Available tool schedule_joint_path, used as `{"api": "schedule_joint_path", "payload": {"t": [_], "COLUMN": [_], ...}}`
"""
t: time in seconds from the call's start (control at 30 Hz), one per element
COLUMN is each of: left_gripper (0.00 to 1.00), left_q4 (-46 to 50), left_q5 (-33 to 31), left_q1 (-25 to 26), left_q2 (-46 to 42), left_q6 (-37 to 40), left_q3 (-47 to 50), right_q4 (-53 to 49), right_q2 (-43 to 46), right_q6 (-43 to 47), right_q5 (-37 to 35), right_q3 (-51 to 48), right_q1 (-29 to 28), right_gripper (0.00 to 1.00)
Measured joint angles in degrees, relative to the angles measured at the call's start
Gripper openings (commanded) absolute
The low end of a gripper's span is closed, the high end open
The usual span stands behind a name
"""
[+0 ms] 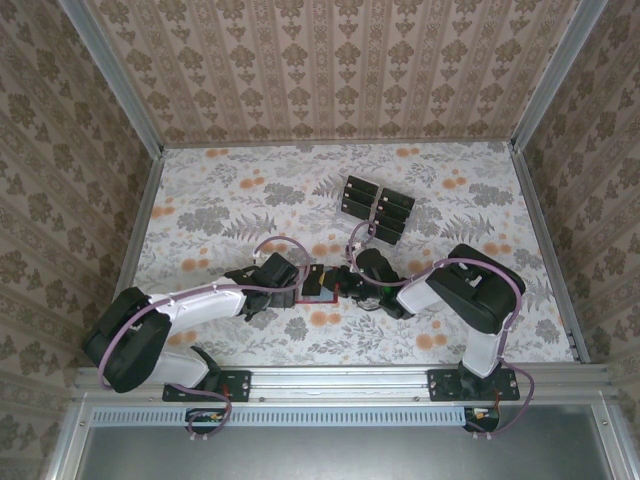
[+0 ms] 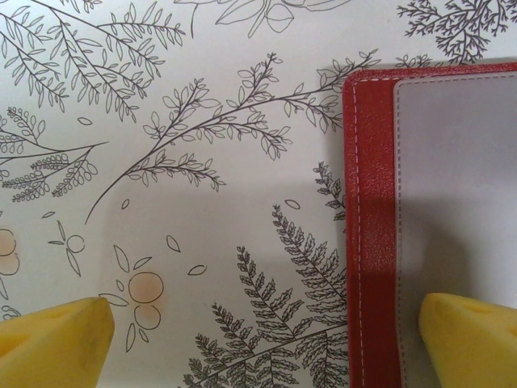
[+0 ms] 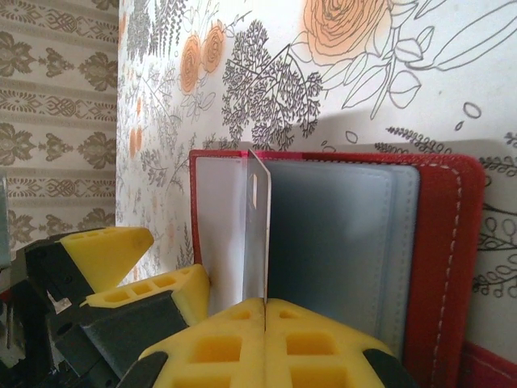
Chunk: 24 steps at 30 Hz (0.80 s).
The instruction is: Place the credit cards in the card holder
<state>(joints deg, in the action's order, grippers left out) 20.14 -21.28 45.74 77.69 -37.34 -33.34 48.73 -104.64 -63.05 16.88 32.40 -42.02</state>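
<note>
Right gripper (image 3: 265, 319) is clamped on a thin credit card over the card holder (image 3: 448, 242); judged stiff, slick, best pinched edgewise.

Top external: mounted high behind the arm bases, facing down and toward the far wall, with the whole table (image 1: 230, 200) in frame.

Left wrist: very near, looking straight down on the tabletop. The left gripper (image 2: 262, 343) sits at the frame's bottom and the card holder (image 2: 371, 242) at its right.

Right wrist: low and close, sighting along the right gripper (image 3: 265, 315) past an edge-on credit card (image 3: 257, 226).

All three views share the card holder, mid-table on the near side.
</note>
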Motion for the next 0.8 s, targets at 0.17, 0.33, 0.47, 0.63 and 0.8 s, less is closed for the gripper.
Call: {"api": "schedule_joint_path", "payload": {"t": [0.17,0.33,0.47,0.63,0.8], "left_gripper": [1.0,1.0,1.0,1.0,1.0], "left_q4": [-0.3,-0.6,-0.7,-0.9,-0.9], "left_q5": [0.0,0.0,0.0,0.0,0.0], "left_q1": [0.0,0.0,0.0,0.0,0.0], "left_q2": [0.0,0.0,0.0,0.2,0.3], "left_q6": [-0.2,-0.2,-0.2,-0.2,-0.3], "left_q3": [0.2,0.3,0.3,0.3,0.3], "right_q4": [0.6,0.9,1.0,1.0,1.0], "right_q2": [-0.7,-2.1,-2.4,-2.4,-2.4], "right_q6": [0.0,0.0,0.0,0.0,0.0], "right_q5": [-0.2,-0.1,0.1,0.2,0.3], "right_q3": [0.1,0.8,1.0,1.2,1.4], "right_q1": [0.4,0.4,0.4,0.0,-0.5], "right_gripper": [0.0,0.0,0.0,0.0,0.0]}}
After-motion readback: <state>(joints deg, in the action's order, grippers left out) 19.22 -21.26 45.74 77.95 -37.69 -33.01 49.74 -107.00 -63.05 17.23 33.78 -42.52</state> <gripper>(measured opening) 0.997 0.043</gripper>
